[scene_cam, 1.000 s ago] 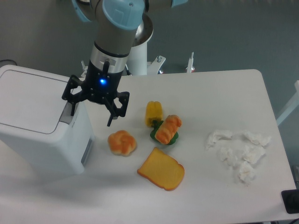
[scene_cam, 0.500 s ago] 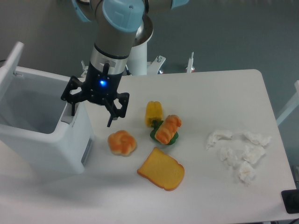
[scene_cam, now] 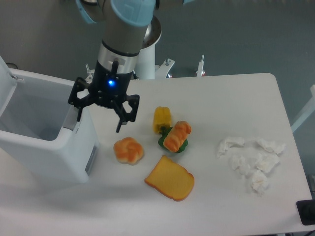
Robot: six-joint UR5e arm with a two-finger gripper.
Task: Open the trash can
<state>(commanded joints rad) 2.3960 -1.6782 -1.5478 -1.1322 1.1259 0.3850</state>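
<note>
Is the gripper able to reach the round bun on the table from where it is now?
Probably yes: the gripper hangs open high above and left of the round bun, with nothing between them.

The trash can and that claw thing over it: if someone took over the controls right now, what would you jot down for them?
Gripper: open, holding nothing, hanging at the right front edge of the trash can, one finger by its latch.
Trash can: at the table's left end, lid swung up at the far left, inside visible and looks empty.
Done: the can is open.
Left: probably only lifting the gripper clear. Toy food and crumpled tissues lie untouched to the right.
</note>
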